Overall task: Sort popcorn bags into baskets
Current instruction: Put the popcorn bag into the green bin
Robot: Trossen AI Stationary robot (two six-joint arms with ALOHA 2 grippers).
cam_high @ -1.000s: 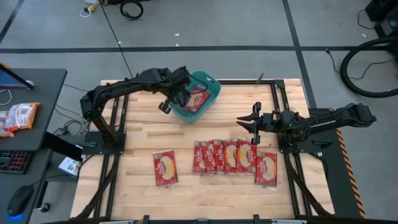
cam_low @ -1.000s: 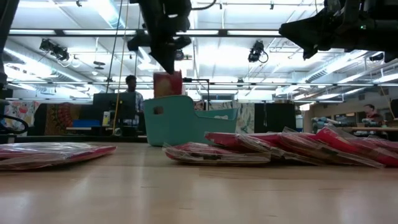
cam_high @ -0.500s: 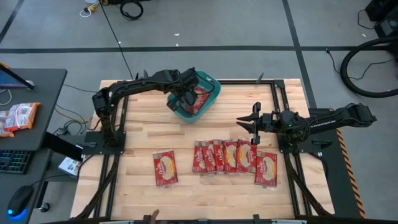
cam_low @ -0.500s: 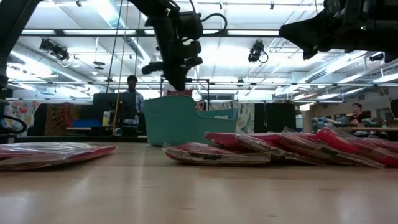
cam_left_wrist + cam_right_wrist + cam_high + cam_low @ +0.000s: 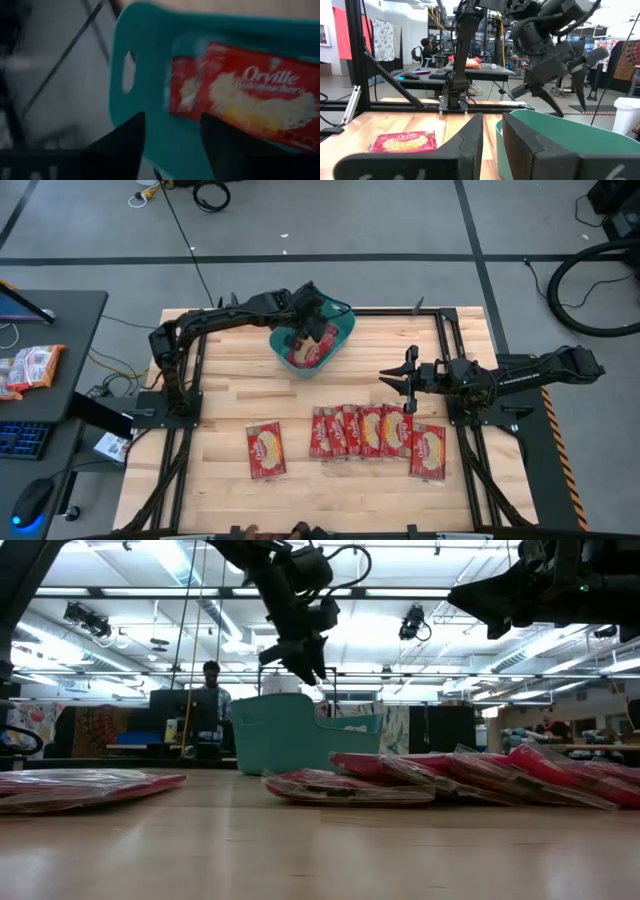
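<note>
Hovering empty with fingers spread, the left claw [image 5: 312, 328] overlooks a popcorn bag [image 5: 308, 352] lying diagonally in the basket [image 5: 338, 343].

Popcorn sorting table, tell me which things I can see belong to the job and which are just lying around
Part of the job:
- popcorn bags in a row
- lone popcorn bag
- bags in the tub
- teal basket
- left gripper, open over the basket
- right gripper, waiting above the table

Just lying about:
- orange-and-white packet on the side desk
- keyboard
- mouse
</note>
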